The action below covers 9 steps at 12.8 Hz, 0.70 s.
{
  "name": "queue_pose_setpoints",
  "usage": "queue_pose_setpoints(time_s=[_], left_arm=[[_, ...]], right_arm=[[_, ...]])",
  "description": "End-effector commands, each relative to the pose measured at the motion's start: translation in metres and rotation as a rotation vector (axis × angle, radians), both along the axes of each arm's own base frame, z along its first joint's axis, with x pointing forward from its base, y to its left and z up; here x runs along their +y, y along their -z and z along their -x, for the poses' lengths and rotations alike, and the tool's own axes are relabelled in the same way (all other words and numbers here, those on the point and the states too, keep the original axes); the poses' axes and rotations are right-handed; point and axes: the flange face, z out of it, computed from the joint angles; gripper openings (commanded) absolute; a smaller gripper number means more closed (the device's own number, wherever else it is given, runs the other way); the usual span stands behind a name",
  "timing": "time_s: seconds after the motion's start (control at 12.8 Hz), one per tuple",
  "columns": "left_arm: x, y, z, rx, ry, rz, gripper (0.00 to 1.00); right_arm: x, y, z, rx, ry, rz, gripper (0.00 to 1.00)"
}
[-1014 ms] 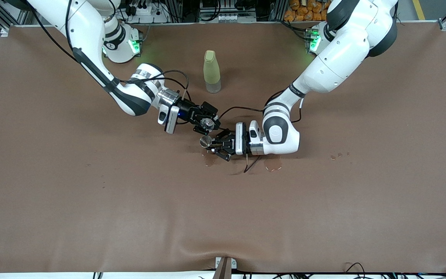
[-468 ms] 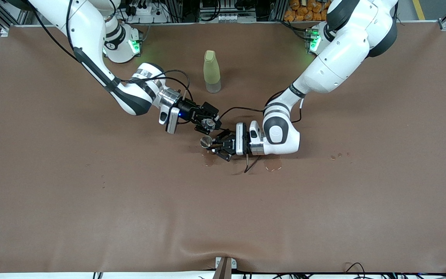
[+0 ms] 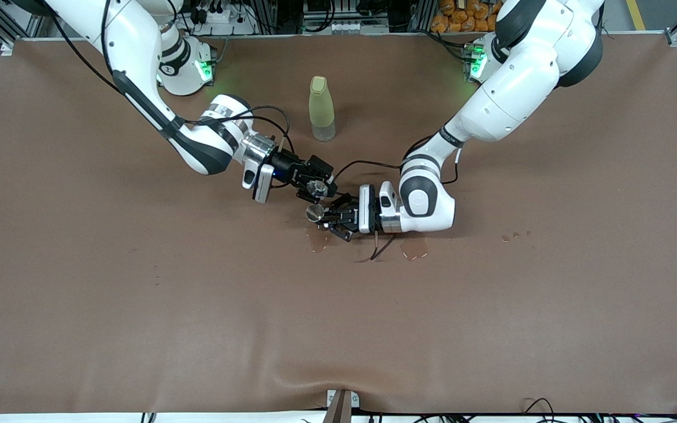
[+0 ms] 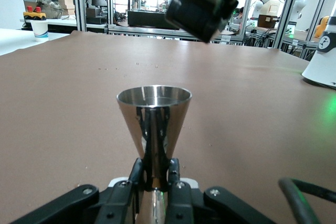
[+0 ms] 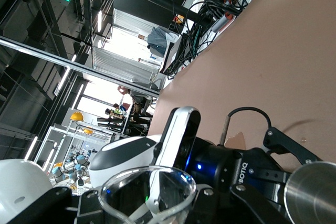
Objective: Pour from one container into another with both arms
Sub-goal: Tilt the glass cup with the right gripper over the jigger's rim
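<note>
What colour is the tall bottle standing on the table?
Pale yellow-green, clear at its base; the bottle shows best in the front view.

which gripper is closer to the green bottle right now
Right. The right gripper, shut on a glass cup, is closer to the bottle; the left gripper, holding a steel jigger, sits slightly nearer the camera.

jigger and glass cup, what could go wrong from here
1. The right gripper tilts its glass cup beside the small jigger mouth; liquid may miss, adding to the stains on the table.
2. The left gripper pinches the jigger's narrow waist; it may pivot.
</note>
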Motion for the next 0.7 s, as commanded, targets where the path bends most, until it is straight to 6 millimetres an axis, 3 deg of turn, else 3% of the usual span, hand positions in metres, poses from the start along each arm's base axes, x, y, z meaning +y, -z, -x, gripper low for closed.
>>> queue_pose_setpoints(time_s=[0.0,0.62], left_arm=[[-0.0013,0.0001,0.0025,-0.003,-0.017,0.006,0.00],[0.0033,-0.0013,0.0013,0.012,-0.030,0.021,0.00]], right_arm=[[0.0034,-0.0117,-0.0011,0.032,0.024,-0.012,0.00],[0.0000,-0.0086,-0.0002,0.104,0.064,-0.014,0.00]])
